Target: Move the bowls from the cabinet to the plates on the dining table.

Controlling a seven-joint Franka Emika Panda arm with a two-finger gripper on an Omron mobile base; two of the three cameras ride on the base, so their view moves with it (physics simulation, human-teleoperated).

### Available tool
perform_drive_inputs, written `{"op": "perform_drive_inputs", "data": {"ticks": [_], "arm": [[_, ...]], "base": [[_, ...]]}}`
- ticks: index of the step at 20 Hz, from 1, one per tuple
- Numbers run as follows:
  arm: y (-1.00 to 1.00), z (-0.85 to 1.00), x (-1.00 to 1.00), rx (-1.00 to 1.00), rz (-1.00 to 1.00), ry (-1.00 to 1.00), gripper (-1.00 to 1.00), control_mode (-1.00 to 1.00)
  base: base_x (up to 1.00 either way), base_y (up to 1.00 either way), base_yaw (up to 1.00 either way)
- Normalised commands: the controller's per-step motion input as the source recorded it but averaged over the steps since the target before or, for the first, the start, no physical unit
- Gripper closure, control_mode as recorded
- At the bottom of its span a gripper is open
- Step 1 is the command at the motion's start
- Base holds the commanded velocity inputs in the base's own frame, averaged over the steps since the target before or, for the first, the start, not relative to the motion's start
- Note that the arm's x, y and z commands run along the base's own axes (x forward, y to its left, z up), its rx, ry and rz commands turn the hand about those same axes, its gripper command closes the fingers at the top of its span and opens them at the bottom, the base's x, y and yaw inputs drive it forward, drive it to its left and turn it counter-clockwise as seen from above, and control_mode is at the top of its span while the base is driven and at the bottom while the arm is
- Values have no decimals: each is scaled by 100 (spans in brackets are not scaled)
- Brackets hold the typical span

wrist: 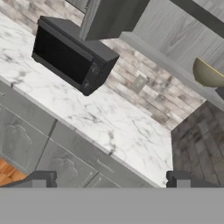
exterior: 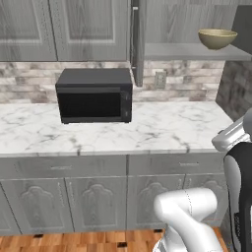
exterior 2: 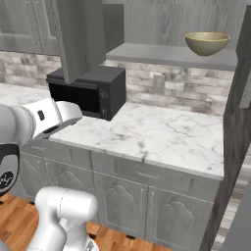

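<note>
One olive-tan bowl (exterior: 217, 38) (exterior 2: 207, 43) (wrist: 208, 74) sits upright on the plain grey shelf (exterior: 187, 51) (exterior 2: 166, 55) of the open cabinet, high at the right. The cabinet's door (exterior: 136, 42) (exterior 2: 78, 34) stands swung out, edge-on above the counter. My gripper (wrist: 111, 181) is open, with nothing between its dark fingertips (wrist: 41, 178). It hangs well below and in front of the shelf, short of the counter's front edge and far from the bowl. The plates and the dining table are out of view.
A black microwave (exterior: 93, 96) (exterior 2: 90, 90) (wrist: 65, 54) stands on the white marble counter (exterior: 162, 128) (exterior 2: 162, 132) left of the open cabinet. A dark side wall (exterior: 236, 88) (exterior 2: 238, 122) closes the counter's right end. Carved grey cupboards (exterior: 98, 197) sit below.
</note>
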Motion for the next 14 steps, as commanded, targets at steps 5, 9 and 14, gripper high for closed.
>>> {"op": "perform_drive_inputs", "data": {"ticks": [5, 9, 14], "arm": [[0, 0, 0, 0, 0, 0, -100, 100], [0, 0, 0, 0, 0, 0, -100, 100], [0, 0, 0, 0, 0, 0, -100, 100]], "base": [[29, -45, 0], [30, -44, 0], [33, -41, 0]]}}
